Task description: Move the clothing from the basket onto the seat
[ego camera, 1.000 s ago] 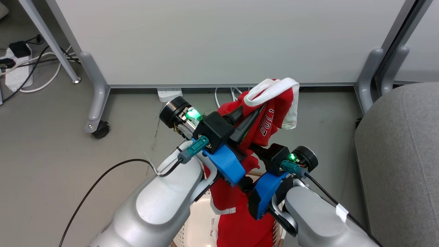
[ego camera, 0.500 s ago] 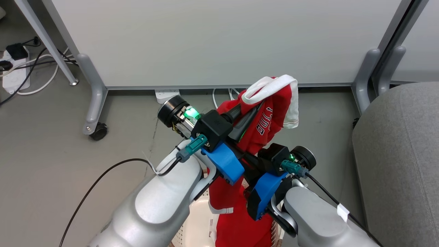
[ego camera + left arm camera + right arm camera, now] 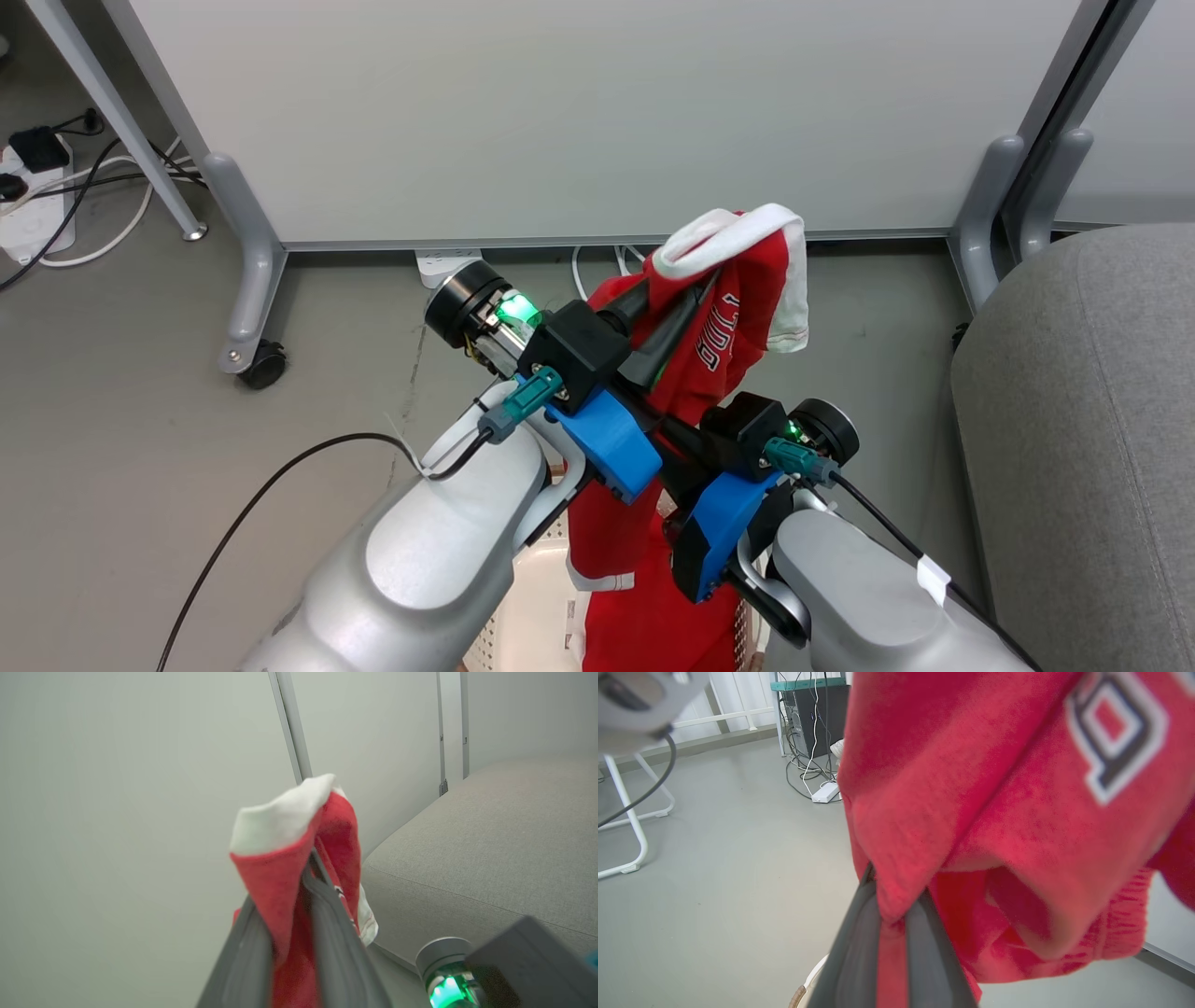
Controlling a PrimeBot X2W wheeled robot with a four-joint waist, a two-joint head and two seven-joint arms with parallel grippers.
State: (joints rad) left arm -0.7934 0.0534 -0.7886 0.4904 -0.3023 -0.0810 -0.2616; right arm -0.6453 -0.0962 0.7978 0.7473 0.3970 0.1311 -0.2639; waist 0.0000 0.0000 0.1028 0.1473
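The red clothing [image 3: 747, 289] with a white cuff and white lettering hangs up from the basket [image 3: 523, 621] at the bottom edge. My left gripper [image 3: 695, 294] is shut on its top fold; in the left wrist view the fingers [image 3: 327, 914] pinch red cloth [image 3: 275, 882] just under the cuff. Lower down, my right gripper [image 3: 894, 891] is shut on a fold of the same red fabric [image 3: 971, 788], above the basket's tan rim [image 3: 799, 994]. In the head view its fingertips are hidden behind the left arm. The grey seat [image 3: 1074, 420] lies to the right.
A white partition panel [image 3: 597, 112] on grey castor legs [image 3: 245, 280] stands straight ahead. Power strips and cables [image 3: 37, 205] lie on the grey floor at far left. A black cable [image 3: 280, 476] loops off my left forearm.
My right gripper has shut on the red fabric below the left one. The head camera has shifted a little, bringing more of the seat into view. The left grip is unchanged.
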